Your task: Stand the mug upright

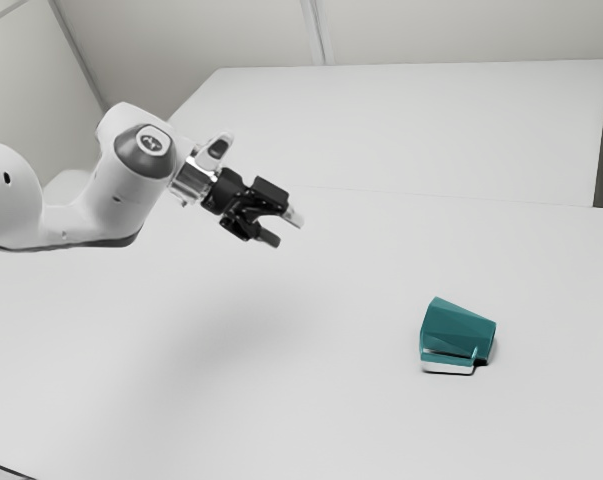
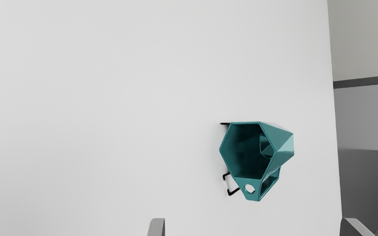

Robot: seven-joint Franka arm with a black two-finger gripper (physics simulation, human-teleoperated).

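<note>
In the exterior view my gripper (image 1: 286, 230) hangs high above the table, its fingers apart with nothing between them. The teal faceted mug (image 1: 459, 332) lies on its side on the table, lower down and toward the exterior view's right, well away from the gripper. In the wrist view the mug (image 2: 282, 141) shows its hollow mouth, and its handle with a round hole sticks out on the side nearer the fingertips. The open gripper (image 2: 252, 226) has its two tips wide apart there, neither touching the mug.
The white table (image 1: 281, 380) stretches around the mug. Its edge runs beyond the mug in the wrist view, with a grey floor area (image 2: 367, 183) past it. A pale wall (image 1: 461, 30) stands behind in the exterior view.
</note>
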